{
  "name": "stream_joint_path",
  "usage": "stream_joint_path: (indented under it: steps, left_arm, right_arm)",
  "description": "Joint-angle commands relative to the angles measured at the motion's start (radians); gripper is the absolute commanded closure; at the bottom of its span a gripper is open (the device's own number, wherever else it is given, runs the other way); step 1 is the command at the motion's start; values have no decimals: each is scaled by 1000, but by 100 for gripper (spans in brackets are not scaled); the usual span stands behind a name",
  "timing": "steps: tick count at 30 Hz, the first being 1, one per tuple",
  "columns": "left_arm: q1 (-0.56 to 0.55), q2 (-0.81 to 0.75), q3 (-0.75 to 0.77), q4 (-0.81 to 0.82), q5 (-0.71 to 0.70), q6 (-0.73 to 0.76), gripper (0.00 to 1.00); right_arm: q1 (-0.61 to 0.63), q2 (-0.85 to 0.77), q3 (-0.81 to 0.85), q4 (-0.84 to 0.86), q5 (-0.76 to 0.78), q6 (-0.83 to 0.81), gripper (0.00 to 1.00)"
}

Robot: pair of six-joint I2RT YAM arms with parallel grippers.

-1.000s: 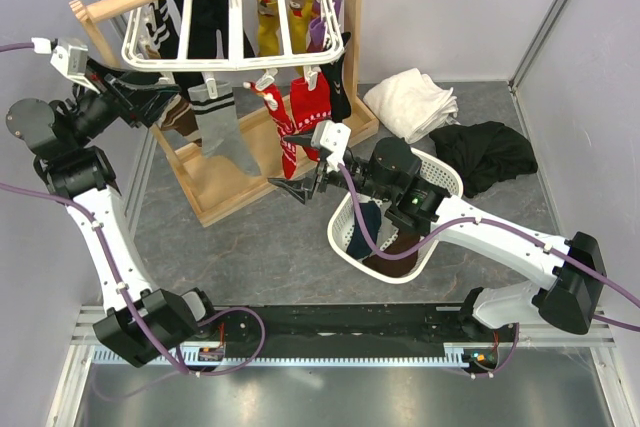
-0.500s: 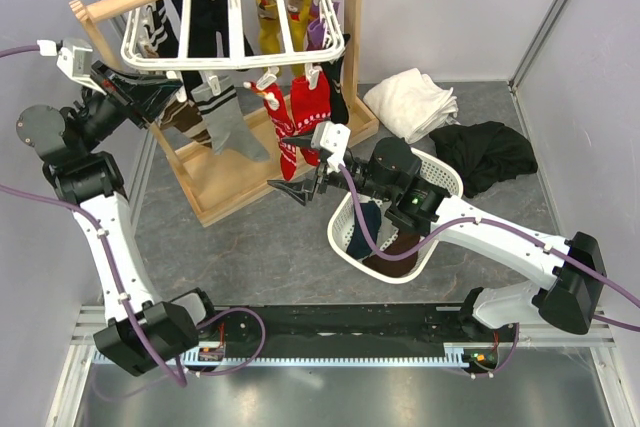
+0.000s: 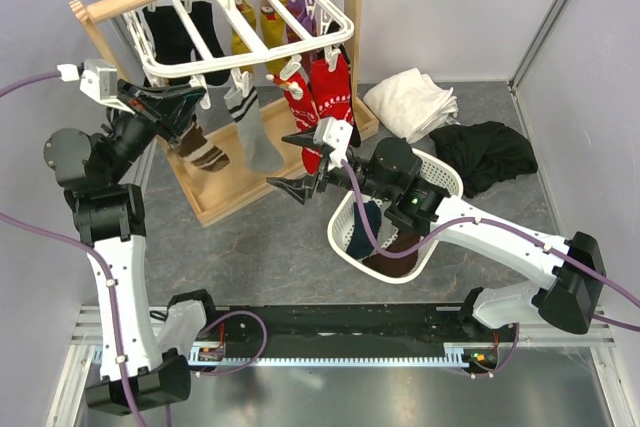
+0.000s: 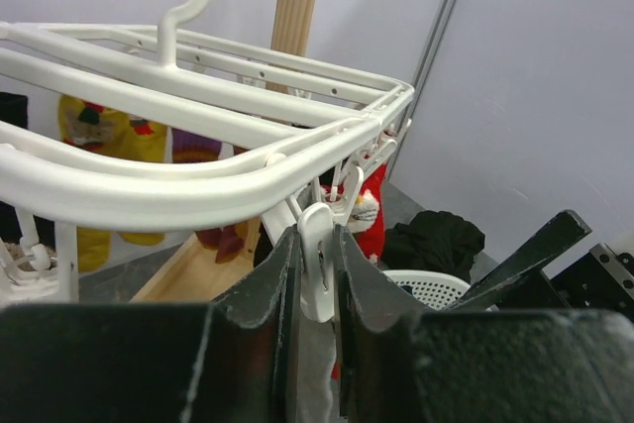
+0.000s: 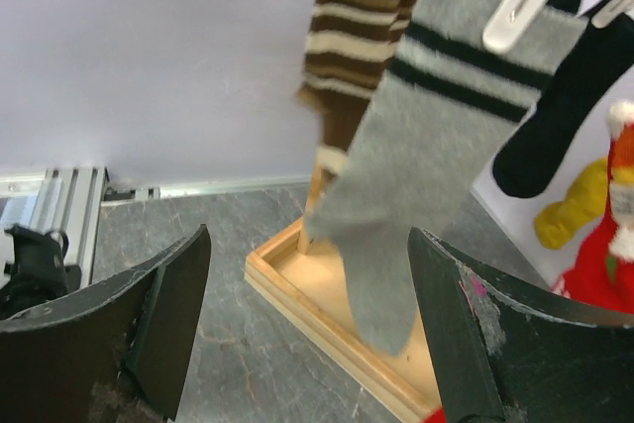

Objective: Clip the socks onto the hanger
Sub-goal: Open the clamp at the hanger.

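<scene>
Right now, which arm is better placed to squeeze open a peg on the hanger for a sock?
Left. The left pincer is shut on a white peg under the hanger's rim. The right pincer is open and holds nothing, lower down, facing the hanging grey sock, not at any peg.

I can't see the lower end of 1 white peg (image 4: 317,235) behind the fingers (image 4: 260,294) of the left gripper (image 4: 315,245). The hanger (image 4: 119,195) runs off that view's left edge, and the red sock (image 5: 616,255) is cut off at the right wrist view's right edge.
</scene>
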Motion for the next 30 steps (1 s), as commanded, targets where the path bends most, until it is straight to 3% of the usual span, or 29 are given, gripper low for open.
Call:
stream_joint_path:
  steps: [1,7,15,19,30]
  left_arm:
    - [-82,-35,-39,-76,-171,91,98]
    - [-181,-32,-75,-108,-249,93,98]
    - [-244,-13,-67,-119,-341,57,98]
    - [-294,-10,-47,-153,-383,31,98]
    - [-325,4,-17,-208,-431,24,98]
  right_arm:
    - [1,20,67,131,42,67,12]
    - [1,109,160,219,118,191,13]
    - [3,230,283,263,210,191,19]
    - [30,290,323,248,253,72,22]
    - [137,380,357,322,576,-302,30]
